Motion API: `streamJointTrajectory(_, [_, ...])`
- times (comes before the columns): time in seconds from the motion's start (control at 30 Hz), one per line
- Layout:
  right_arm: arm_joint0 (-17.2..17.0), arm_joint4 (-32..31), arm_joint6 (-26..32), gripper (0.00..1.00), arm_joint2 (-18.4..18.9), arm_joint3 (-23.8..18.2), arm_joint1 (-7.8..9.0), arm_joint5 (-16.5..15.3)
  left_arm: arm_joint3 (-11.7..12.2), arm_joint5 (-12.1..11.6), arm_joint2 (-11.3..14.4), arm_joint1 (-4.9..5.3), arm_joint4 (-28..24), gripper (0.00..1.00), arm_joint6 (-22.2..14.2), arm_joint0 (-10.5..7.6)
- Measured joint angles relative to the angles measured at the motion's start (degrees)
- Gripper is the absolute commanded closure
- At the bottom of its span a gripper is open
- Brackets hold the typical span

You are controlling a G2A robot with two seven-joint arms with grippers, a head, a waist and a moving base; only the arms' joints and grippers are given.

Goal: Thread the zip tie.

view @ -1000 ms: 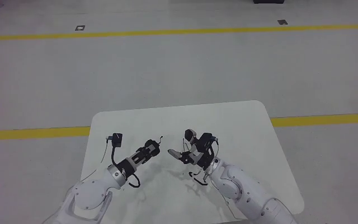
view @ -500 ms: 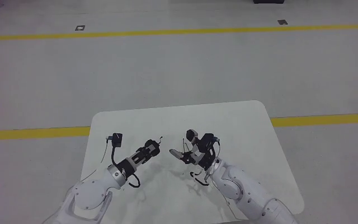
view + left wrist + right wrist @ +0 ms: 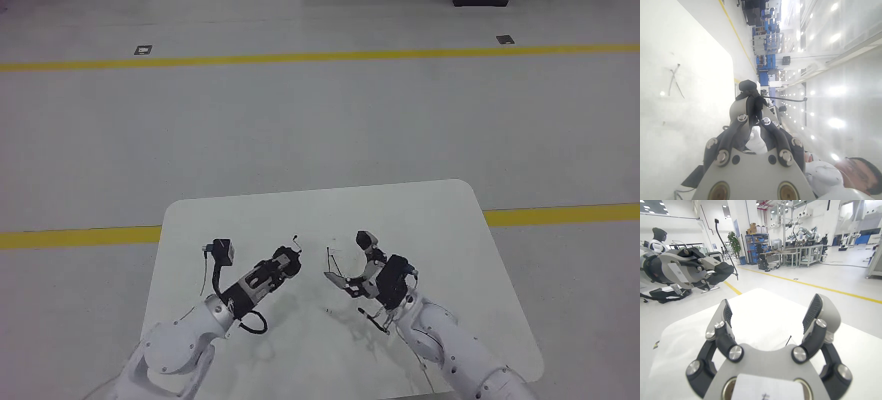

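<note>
- You are holding the zip tie point(image 3: 785, 99) clear above the table point(image 3: 440, 210), pinched in the left gripper point(image 3: 723, 272), its long axis running out past the jaws.
- Your right gripper point(image 3: 770, 313) is hanging spread and empty, facing the tie's free length across a gap.

No writing can be read anywhere. A white label point(image 3: 678, 272) sits on the side plate of the left gripper point(image 3: 730, 273), and its small dark mark is too fine to make out. Another white label point(image 3: 768, 385) sits on the base of the right gripper point(image 3: 770, 301), with only a scrap of print showing. Beyond the tabletop point(image 3: 687, 332), a blue sign point(image 3: 735, 224) hangs on a pillar point(image 3: 740, 211), its lettering too small to tell.
</note>
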Motion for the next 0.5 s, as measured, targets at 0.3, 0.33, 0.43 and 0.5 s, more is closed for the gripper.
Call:
streamJointTrajectory(0.3, [-1.83,-5.26,-3.96,0.00,0.77,-0.16,-0.15,3.38,-0.53,1.49,2.05,-0.32,-10.01,1.00,0.21,0.22])
streamJointTrajectory(0.33, [-1.92,-6.05,-4.55,0.00,0.78,-0.42,-0.18,3.84,-0.56,1.57,2.29,-0.34,-10.79,1.00,0.25,0.24])
streamJointTrajectory(0.43, [-2.35,-8.18,-5.92,0.00,0.72,-1.14,-0.30,5.33,-0.60,2.05,3.06,-0.42,-13.28,1.00,0.24,0.33])
streamJointTrajectory(0.5, [-2.51,-9.21,-6.88,0.00,0.61,-1.63,-0.42,6.12,-0.53,2.58,3.52,-0.49,-15.78,1.00,0.08,0.38])
